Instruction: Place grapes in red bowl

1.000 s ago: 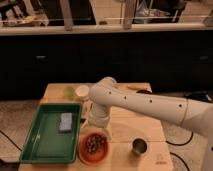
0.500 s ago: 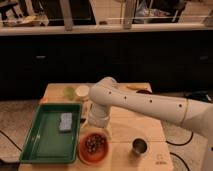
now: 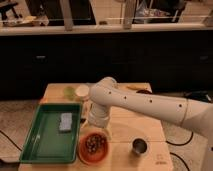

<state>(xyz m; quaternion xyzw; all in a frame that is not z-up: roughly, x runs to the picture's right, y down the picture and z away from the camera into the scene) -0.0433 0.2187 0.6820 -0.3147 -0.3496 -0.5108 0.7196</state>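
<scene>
**Grapes sit in the bowl while the arm hangs over it**

Gripper [image 3: 101,131] hangs at the lower middle of the frame, just above the far rim of the red bowl [image 3: 81,150], at the end of the white arm [image 3: 145,102] that reaches in from the right edge. Whether it is spread or closed, I cannot tell.

Compared with the two earlier views, nothing visibly differs: arm, bowl and contents sit in the same places. The grapes [image 3: 94,144] lie as a dark cluster inside the bowl, at the lower centre of the frame, and they appear to rest on its floor rather than hang from the tool.

My judgement is that the placing is essentially done, and that what remains is for the arm to lift clear without dragging the bunch or nudging the bowl.

To the left of the bowl, a green tray [image 3: 36,144] holds a small pale blue block [image 3: 66,121]. To the right of the bowl stands a small steel cup [image 3: 139,146], apart from it. All of these rest on a light wooden table [image 3: 152,142].
</scene>
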